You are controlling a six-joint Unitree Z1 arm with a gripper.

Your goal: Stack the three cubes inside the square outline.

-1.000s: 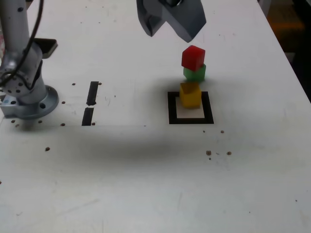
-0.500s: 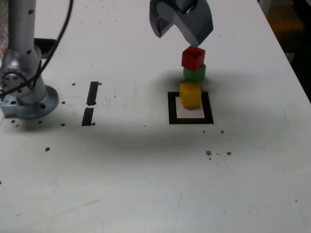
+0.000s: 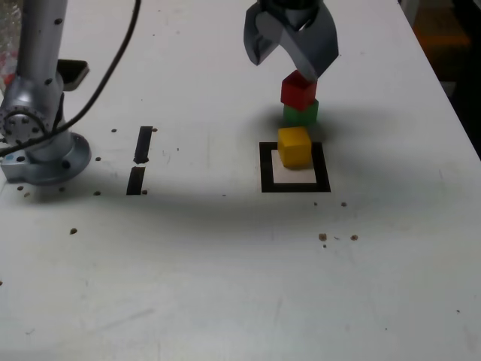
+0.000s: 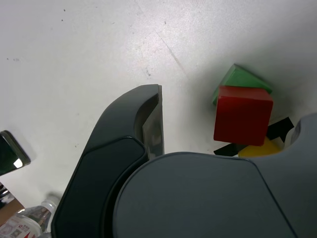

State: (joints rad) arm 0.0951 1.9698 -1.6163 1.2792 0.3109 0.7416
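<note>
A: Red cube (image 3: 298, 89) sits at the top of the column, upper centre-right of the exterior view, resting on the green cube (image 3: 301, 113). Yellow cube (image 3: 294, 145) is lowest, inside the square outline (image 3: 265, 167), toward its far edge

B: Gripper position relative to the red cube?

A: Gripper (image 3: 291, 59) hangs directly above it, offset slightly toward the exterior view's left. Jaws are spread, holding nothing. In the wrist view the red cube (image 4: 242, 115) lies between the two jaws, apart from the visible finger (image 4: 151, 124)

B: Alignment of the column?

A: Green cube (image 4: 241, 80) is rotated against the red one; corners overhang. Judgement: the open gripper is still descending, so the coming move is probably a further descent, bringing the jaws around the top cube to grasp it
</note>
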